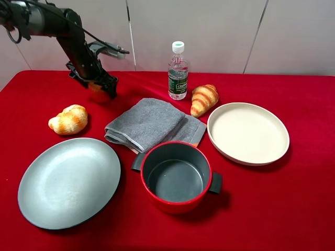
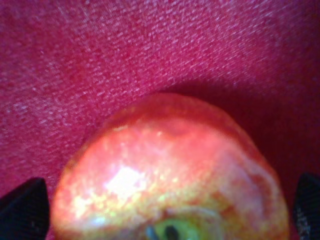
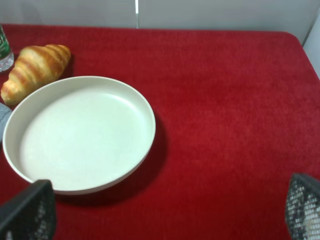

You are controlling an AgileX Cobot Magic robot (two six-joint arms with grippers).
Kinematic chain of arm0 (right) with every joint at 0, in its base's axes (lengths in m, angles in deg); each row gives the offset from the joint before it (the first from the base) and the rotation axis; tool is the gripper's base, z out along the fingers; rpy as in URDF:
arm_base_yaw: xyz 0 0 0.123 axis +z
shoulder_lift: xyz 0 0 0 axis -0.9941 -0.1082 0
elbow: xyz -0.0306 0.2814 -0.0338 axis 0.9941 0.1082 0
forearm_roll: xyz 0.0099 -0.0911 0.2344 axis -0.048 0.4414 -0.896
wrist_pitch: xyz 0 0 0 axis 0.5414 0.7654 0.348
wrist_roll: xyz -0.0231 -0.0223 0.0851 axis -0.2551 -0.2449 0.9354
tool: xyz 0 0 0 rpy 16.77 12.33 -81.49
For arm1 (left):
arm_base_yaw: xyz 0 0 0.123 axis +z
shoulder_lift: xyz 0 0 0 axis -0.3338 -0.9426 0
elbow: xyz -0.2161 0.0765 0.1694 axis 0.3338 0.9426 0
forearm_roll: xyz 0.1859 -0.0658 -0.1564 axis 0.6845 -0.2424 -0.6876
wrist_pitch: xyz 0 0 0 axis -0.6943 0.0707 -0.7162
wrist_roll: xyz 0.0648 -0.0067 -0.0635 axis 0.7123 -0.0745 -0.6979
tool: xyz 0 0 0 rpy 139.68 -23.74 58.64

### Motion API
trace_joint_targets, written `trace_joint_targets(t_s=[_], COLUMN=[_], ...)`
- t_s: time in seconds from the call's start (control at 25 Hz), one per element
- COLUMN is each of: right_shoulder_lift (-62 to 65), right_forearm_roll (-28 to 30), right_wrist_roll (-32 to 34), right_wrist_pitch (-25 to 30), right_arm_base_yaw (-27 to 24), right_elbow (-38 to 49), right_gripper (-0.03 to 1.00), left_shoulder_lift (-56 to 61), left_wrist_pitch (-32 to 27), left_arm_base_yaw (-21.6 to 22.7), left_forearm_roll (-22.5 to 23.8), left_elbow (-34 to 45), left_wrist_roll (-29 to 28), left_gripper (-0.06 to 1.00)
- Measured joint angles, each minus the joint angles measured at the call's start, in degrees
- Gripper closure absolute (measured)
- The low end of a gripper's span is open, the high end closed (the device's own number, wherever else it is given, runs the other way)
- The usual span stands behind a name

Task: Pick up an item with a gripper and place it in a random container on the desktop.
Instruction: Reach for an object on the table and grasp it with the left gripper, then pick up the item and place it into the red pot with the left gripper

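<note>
L end effector [image 2: 165, 215] released, straddling small round red-yellow apple [image 2: 170, 165]. Risk: glossy skin, off-ctr clench could squirt it out.

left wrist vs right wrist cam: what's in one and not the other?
Left wrist only: the apple, filling the frame and flanked by the left claw; contact can't be judged. Right wrist only: the cream dish, a croissant, part of a bottle, the wall, and the right claw, open with nothing between its fingers. Both: the red cloth.
</note>
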Motion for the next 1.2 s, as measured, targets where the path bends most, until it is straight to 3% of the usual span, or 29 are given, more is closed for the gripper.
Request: trace_joint_targets(t_s=[0.16,0.4,0.92,1.2], right_shoulder_lift=[0.0,0.0,0.0,0.0], right_forearm_roll=[0.0,0.0,0.0,0.0], right_wrist_roll=[0.0,0.0,0.0,0.0], right_wrist_pitch=[0.0,0.0,0.0,0.0], right_arm_base_yaw=[0.0,0.0,0.0,0.0], right_elbow=[0.0,0.0,0.0,0.0], right_gripper=[0.27,0.27,0.27,0.27], left_shoulder_lift=[-0.8,-0.8,-0.74,1.75], left_wrist_pitch=[0.66,1.08,1.0,-1.93], left_arm_base_yaw=[0.0,0.0,0.0,0.0], left_forearm_roll=[0.0,0.0,0.0,0.0], left_elbow=[0.0,0.0,-0.05,-2.14], left_wrist_roll=[0.0,0.0,0.0,-0.6], left_gripper=[0.04,0.24,0.24,0.24])
